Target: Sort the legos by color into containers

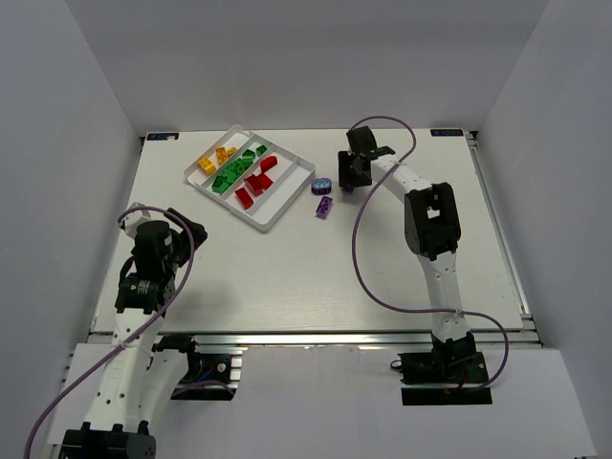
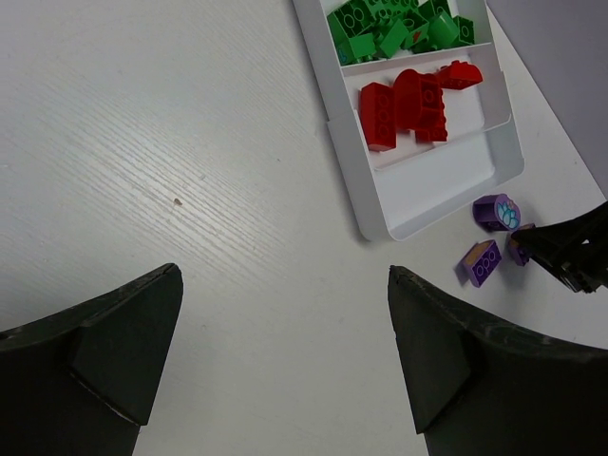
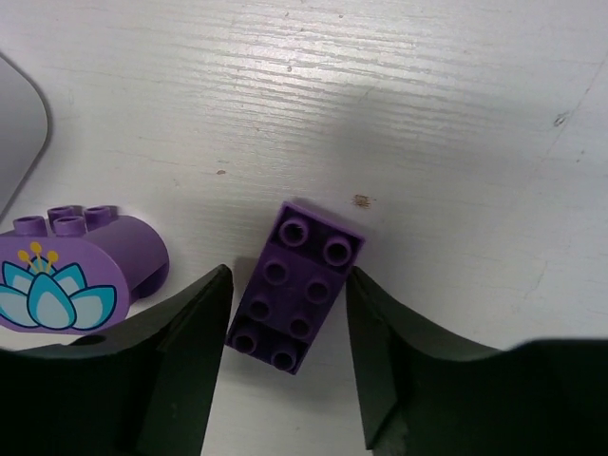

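Note:
The white tray (image 1: 287, 206) holds yellow-orange legos (image 1: 216, 159), green legos (image 1: 237, 169) and red legos (image 1: 256, 182) in separate compartments; its right-hand compartment (image 2: 427, 185) is bare. Three purple legos lie on the table right of it: a round one with a flower print (image 3: 71, 275), a brick (image 1: 325, 206), and a studded brick (image 3: 296, 290). My right gripper (image 3: 288, 277) is down over the studded brick, a finger on each long side and narrow gaps showing, and it is closing. My left gripper (image 2: 285, 313) hangs wide open over bare table at the near left.
The tray's rounded corner (image 3: 19, 123) lies just left of the round purple lego. Grey walls enclose the table on three sides. The right arm's cable (image 1: 359, 249) loops over the table's middle right.

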